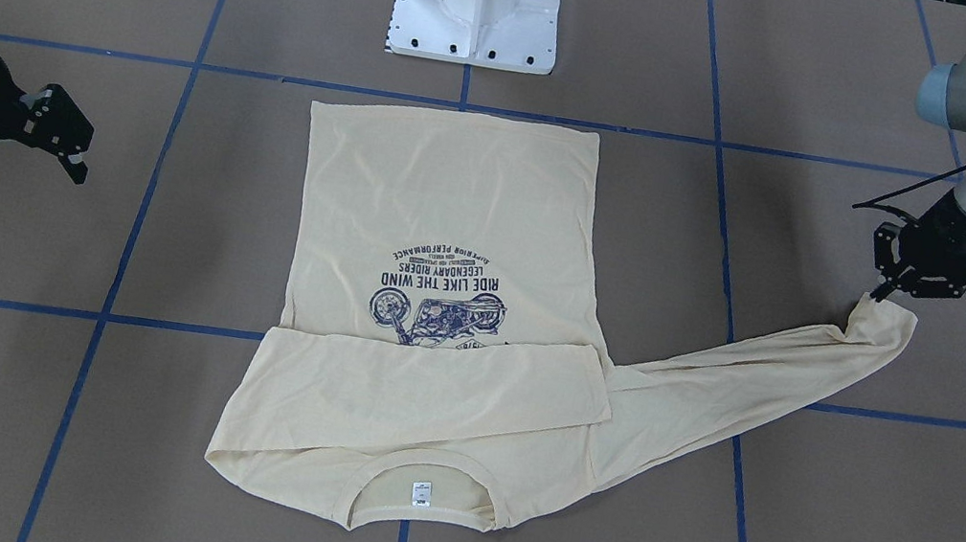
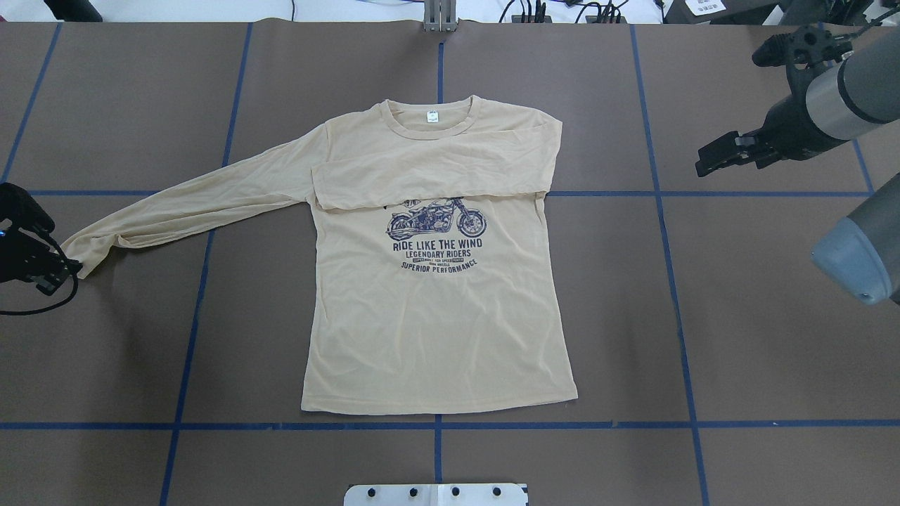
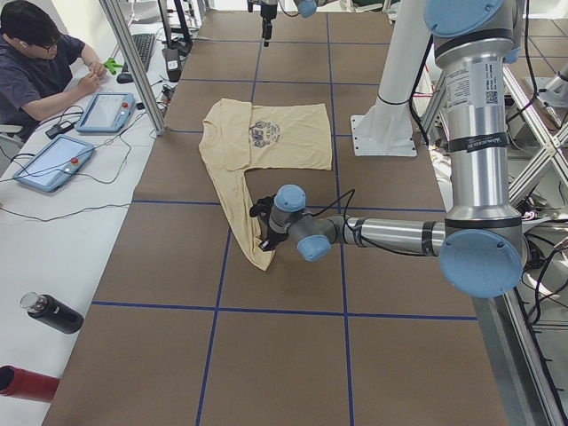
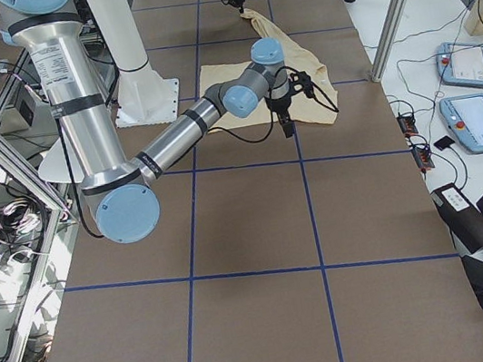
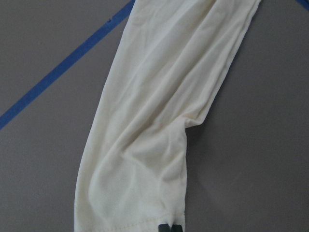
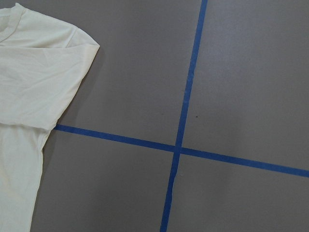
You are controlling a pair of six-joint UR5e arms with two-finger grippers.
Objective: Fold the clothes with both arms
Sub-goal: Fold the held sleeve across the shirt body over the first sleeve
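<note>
The cream-yellow shirt [image 2: 436, 316] lies flat and print-up in the middle of the table, its neck tag [image 2: 432, 117] on the far side. One sleeve is folded across the chest [image 2: 429, 176]. The other sleeve [image 2: 197, 204] stretches out towards my left gripper [image 2: 67, 270], which is shut on the cuff [image 1: 887, 321] low at the table. The left wrist view shows the fingertips [image 5: 170, 227] pressed together on the cuff's edge. My right gripper [image 1: 28, 178] is open and empty, held above the table well clear of the shirt's folded side [image 6: 29, 72].
The white pedestal base [image 1: 476, 8] stands just behind the shirt's hem. Blue tape lines [image 2: 436, 425] grid the brown table. An operator [image 3: 35, 62] sits at a side bench with tablets [image 3: 53, 160] and bottles [image 3: 49, 312].
</note>
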